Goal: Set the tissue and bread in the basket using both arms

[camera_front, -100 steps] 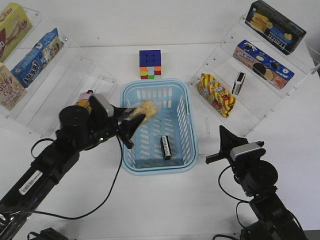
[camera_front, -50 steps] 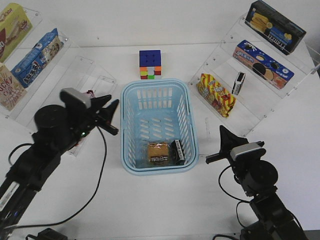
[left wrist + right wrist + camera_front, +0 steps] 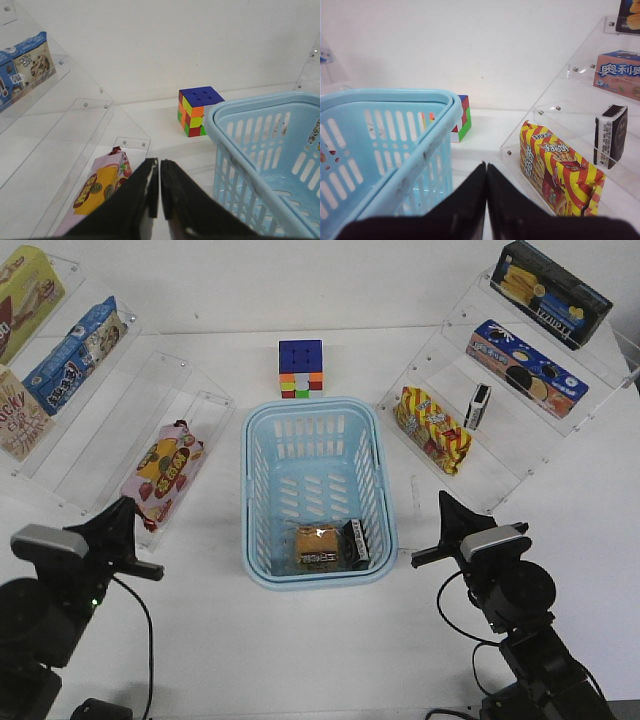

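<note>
The light blue basket (image 3: pixel 262 440) stands mid-table. The bread (image 3: pixel 316 544), a tan bun in clear wrap, lies on the basket floor at its near end. The black tissue pack (image 3: pixel 357 541) lies right beside it, on its right. My left gripper (image 3: pixel 132 536) is shut and empty, well left of the basket's near corner. My right gripper (image 3: pixel 438 528) is shut and empty, just right of the basket. In the left wrist view the gripper (image 3: pixel 159 167) points between the pink bag and the basket (image 3: pixel 227 147). In the right wrist view the gripper (image 3: pixel 486 169) is beside the basket wall (image 3: pixel 395 97).
A Rubik's cube (image 3: pixel 301 368) sits behind the basket. Clear tiered shelves stand on both sides. The left one holds a pink snack bag (image 3: pixel 163 470) and boxes. The right one holds a red-and-yellow bag (image 3: pixel 433 428), a small black pack (image 3: pixel 479 406) and a blue cookie box (image 3: pixel 525 368).
My left gripper held the bread over the basket, let it drop in beside the tissue, then pulled back to the near left and shut. The tissue shifted slightly right. The right arm stayed still.
</note>
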Tool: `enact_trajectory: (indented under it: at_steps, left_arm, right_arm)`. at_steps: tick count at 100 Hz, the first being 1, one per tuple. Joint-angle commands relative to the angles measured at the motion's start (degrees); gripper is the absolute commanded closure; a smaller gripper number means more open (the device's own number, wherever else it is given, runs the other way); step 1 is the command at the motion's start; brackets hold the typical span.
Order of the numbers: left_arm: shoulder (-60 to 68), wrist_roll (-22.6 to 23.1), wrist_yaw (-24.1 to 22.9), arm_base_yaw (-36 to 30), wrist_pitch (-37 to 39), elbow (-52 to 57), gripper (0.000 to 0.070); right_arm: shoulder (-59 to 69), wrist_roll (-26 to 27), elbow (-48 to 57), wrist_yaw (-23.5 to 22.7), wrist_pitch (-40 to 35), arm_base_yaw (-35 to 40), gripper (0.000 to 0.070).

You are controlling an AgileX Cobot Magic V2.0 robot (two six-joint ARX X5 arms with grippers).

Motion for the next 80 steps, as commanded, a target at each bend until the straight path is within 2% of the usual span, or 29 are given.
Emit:
enact_trajectory:
  at_steps: [1,7,23,47,63,71,80]
  left_arm:
    - [-2.99,-1.31,-0.07,-0.02,3.96,-6.54,0.0700]
    - [-5.51,-1.33,-0.07,0.00,4.22,-9.25,0.0699]
    - [-8.94,-1.31,-0.02,0.00,-0.90,-9.60,0.0699]
    - [-12.20,-1.14,-0.02,0.00,-0.50,-9.60,0.0699]
    - [-14.05,0.90,-0.87,0.13,-0.55,-9.81,0.0699]
    - [-15.26,0.87,-2.05,0.48,0.63,-11.63,0.0699]
    - [-18.56,0.92,-2.19,2.16,7.34,-17.92,0.0699]
  right_arm:
    - [0.31,0.72,0.68,0.07,0.61,0.31,0.0697]
    - [0.31,0.74,0.68,0.07,0.59,0.31,0.0697]
    - [0.33,0.72,0.68,0.07,0.59,0.31,0.0696]
    - [0.33,0.72,0.68,0.07,0.61,0.31,0.0696]
    - [0.31,0.72,0.68,0.07,0.61,0.31,0.0696]
    - [0.33,0.74,0.68,0.07,0.61,0.31,0.0696]
    - [0.33,0.72,0.68,0.07,0.59,0.31,0.0697]
